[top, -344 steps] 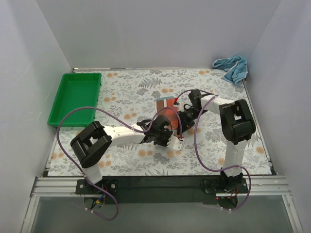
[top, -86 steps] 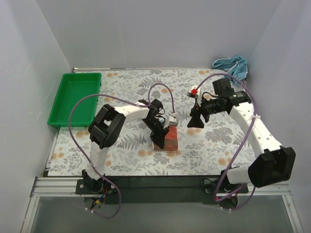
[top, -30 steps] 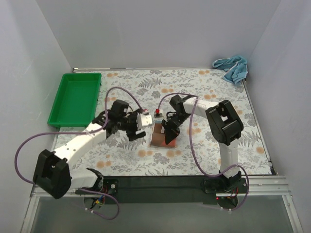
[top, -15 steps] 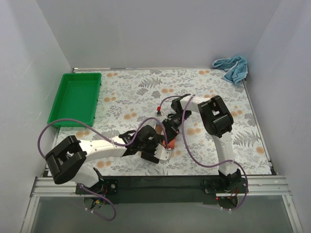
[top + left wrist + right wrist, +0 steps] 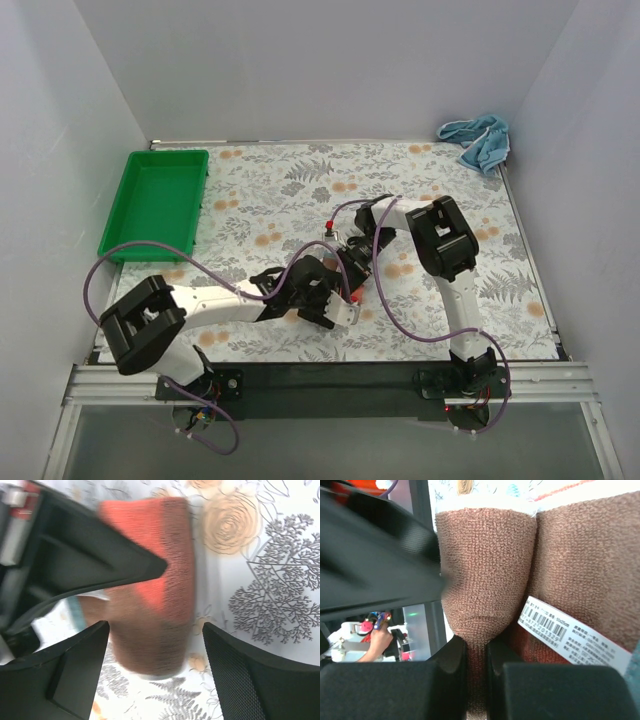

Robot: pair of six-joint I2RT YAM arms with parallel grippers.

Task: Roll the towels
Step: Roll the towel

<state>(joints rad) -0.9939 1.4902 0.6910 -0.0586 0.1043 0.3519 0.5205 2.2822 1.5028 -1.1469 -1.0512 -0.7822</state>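
Your right gripper (image 5: 476, 665) clamps the rust towel (image 5: 167, 615), likely anchoring it; left gripper (image 5: 155, 647) straddles it, fingers apart.

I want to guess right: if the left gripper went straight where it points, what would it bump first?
The left gripper would likely meet the rust-red fuzzy cloth towel, just ahead of its open jaws; the blur hides how near.

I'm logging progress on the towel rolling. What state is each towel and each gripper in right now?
rust-red towel: bunched up, one fold pinched.
light blue towel: crumpled, unrolled, back right corner.
left gripper: open, straddling the rust-red towel.
right gripper: shut on the rust-red towel.
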